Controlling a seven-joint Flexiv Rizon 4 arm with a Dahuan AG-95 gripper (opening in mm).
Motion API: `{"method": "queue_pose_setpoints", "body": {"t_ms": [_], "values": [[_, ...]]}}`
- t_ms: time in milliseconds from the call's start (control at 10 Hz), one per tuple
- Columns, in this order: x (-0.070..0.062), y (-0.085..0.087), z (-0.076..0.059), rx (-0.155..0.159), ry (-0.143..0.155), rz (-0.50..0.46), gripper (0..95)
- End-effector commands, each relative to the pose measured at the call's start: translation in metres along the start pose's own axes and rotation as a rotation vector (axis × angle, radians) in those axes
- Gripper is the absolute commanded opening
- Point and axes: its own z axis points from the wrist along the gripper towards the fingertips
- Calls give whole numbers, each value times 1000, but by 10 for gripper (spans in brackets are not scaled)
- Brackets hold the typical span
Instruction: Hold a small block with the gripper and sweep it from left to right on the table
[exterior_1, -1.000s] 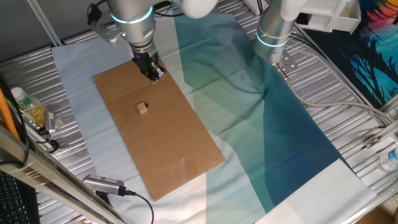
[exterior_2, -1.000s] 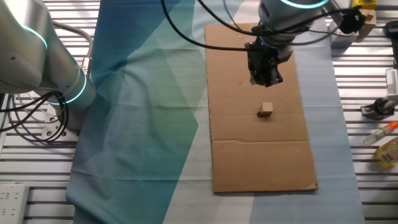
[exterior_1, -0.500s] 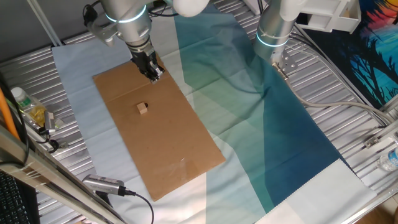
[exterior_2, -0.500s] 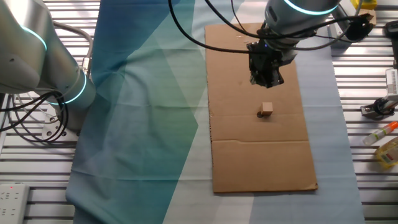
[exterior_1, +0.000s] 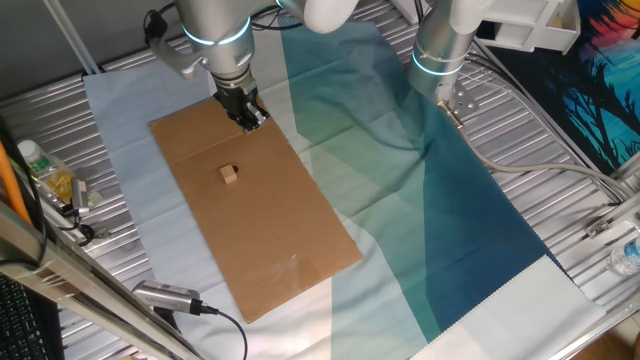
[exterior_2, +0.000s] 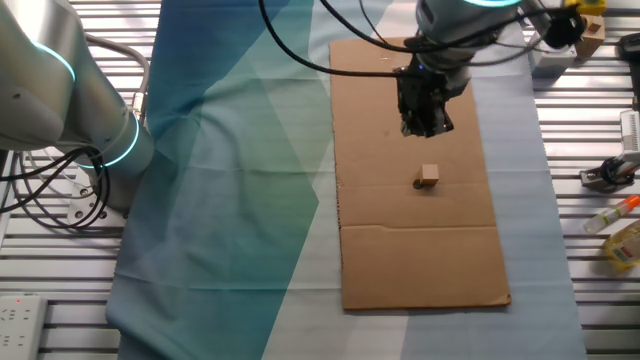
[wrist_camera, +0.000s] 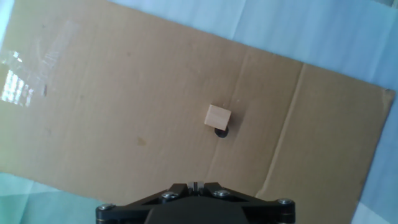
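Observation:
The small block (exterior_1: 230, 174) is a tan wood cube lying on the brown cardboard (exterior_1: 275, 235) right beside a small black round thing. It also shows in the other fixed view (exterior_2: 428, 177) and in the hand view (wrist_camera: 217, 117). The black gripper (exterior_1: 251, 121) hangs above the cardboard's far part, a short way from the block and not touching it. In the other fixed view the gripper (exterior_2: 421, 127) is above the block in the picture. In the hand view the gripper (wrist_camera: 194, 185) shows its jaws pressed together with nothing between them.
The idle silver arm (exterior_1: 440, 50) stands at the back beside the teal cloth (exterior_1: 440, 200). A bottle (exterior_1: 35, 160) and a handheld tool with a cable (exterior_1: 165, 296) lie at the left edge. Markers and a clip (exterior_2: 610, 195) lie beside the cardboard.
The gripper has stayed above the far part of the cardboard. The block has not moved.

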Motion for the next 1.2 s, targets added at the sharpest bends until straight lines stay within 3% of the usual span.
{"method": "queue_pose_setpoints", "body": {"t_ms": [100, 1200], "values": [[-1, 0, 0, -25, 5, 4, 0], [5, -4, -5, -36, 3, 2, 0]]}}
